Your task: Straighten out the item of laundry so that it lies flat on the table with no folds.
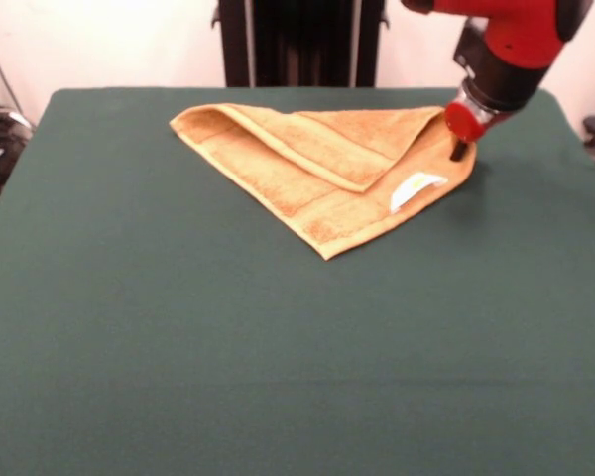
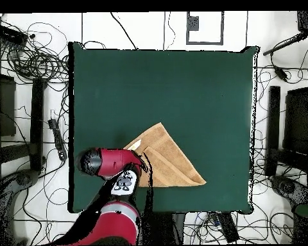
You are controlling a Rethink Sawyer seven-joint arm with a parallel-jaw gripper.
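White wall point(image 1: 109, 40) across the frame's top; black cables point(image 2: 28, 61) tangle over the pale floor point(image 2: 150, 25) around every side
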